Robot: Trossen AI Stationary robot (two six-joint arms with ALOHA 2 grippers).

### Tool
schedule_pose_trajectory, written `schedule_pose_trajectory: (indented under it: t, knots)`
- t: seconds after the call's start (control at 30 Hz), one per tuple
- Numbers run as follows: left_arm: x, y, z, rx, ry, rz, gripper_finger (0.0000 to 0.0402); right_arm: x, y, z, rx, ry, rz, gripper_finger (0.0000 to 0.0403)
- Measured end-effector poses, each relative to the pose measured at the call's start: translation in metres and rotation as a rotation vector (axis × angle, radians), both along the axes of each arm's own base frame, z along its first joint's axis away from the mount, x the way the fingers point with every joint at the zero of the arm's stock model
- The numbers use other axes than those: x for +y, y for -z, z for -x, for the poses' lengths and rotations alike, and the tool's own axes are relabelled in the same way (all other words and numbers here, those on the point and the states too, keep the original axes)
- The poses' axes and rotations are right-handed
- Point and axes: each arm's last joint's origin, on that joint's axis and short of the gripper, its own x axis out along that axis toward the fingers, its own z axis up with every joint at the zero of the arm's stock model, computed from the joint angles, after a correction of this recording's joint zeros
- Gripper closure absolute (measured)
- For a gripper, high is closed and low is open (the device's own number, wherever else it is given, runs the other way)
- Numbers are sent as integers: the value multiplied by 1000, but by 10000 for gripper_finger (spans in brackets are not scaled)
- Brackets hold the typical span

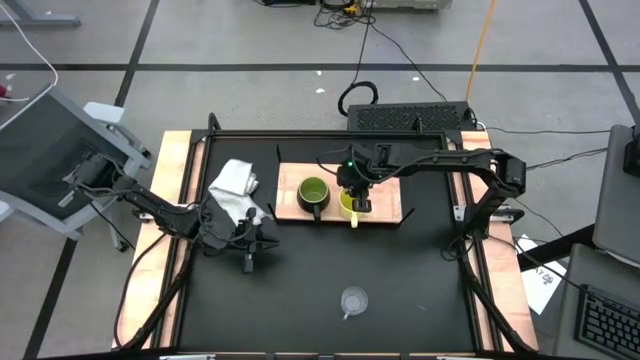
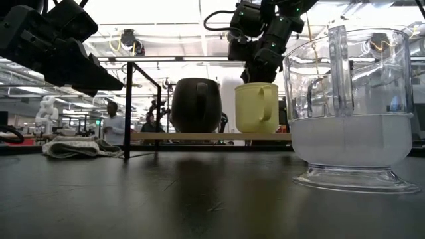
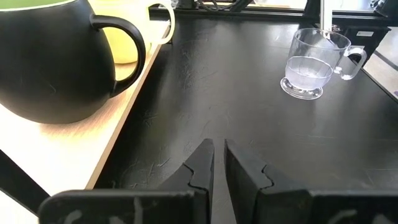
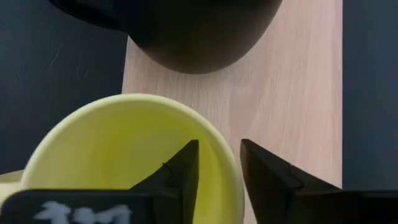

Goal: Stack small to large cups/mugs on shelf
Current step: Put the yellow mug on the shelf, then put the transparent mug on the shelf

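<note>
The light-wood shelf (image 1: 385,190) lies at the table's far middle. The dark green mug (image 1: 313,193) and the yellow mug (image 1: 347,208) stand upright on it side by side, the yellow one to the right. My right gripper (image 4: 219,142) is over the yellow mug (image 2: 256,107), open astride its rim. The clear glass cup (image 1: 353,300) stands upright on the black tabletop near the front edge. My left gripper (image 3: 218,149) is shut and empty, hovering just left of the shelf's near left corner, above the tabletop. My right gripper is astride the yellow mug's rim (image 4: 227,163) on its right side, one finger (image 4: 183,171) inside the mug and one finger (image 4: 267,177) outside. The fingers come from above, pointing down. The mug stands upright with its base on the shelf (image 2: 199,136).
A crumpled white cloth (image 1: 235,185) lies on the table left of the shelf. Black brackets stand at the shelf's corners (image 2: 127,109). Wooden side rails (image 1: 170,230) border the tabletop. People show in the room beyond the table.
</note>
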Motion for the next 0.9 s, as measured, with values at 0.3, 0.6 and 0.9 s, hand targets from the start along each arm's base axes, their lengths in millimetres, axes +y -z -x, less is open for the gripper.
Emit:
schedule_pose_trajectory:
  t: [0.3,0.6,0.9]
  knots:
    - [0,0,0,-2,0,1,362,3,-24,10,-80,-4,12,249]
    - [0,0,0,-1,0,0,362,19,-73,38,-237,32,7,242]
    - [0,0,0,-2,4,-15,362,69,-92,49,-280,-61,-64,338]
